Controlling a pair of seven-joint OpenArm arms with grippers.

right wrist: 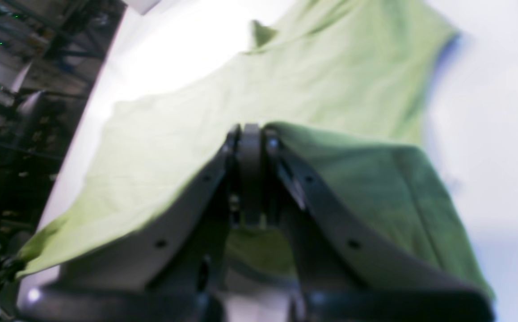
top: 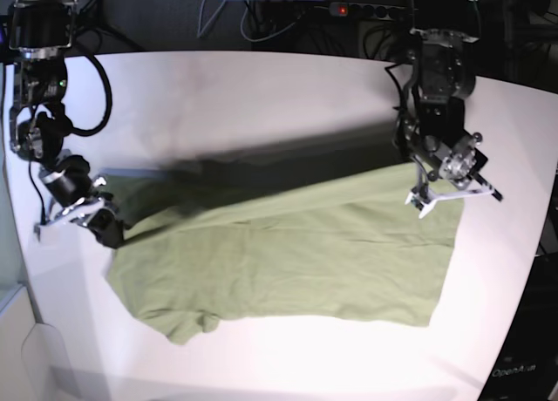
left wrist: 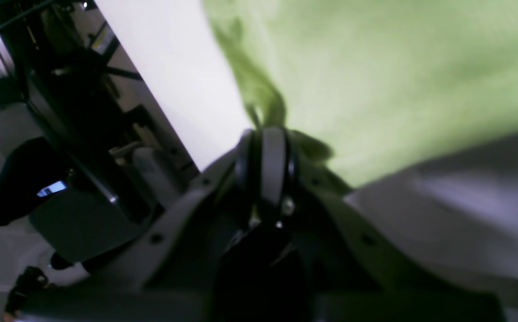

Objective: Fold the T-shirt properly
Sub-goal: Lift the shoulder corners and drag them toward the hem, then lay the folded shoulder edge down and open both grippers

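The olive-green T-shirt (top: 288, 261) lies spread on the white table (top: 261, 96), its far edge raised and stretched between my two grippers. My left gripper (top: 434, 190), on the right of the base view, is shut on the shirt's far right corner. In the left wrist view its closed tips (left wrist: 265, 132) pinch a bunched bit of the shirt (left wrist: 375, 89). My right gripper (top: 106, 225), on the left of the base view, is shut on the far left corner. In the right wrist view its tips (right wrist: 250, 130) hold a fold of the shirt (right wrist: 174, 134). No white tag shows.
The table's curved front edge (top: 261, 388) runs close below the shirt's hem. Cables and a power strip (top: 353, 9) lie beyond the table's back edge. Dark racks and equipment (left wrist: 62, 112) stand past the table's side.
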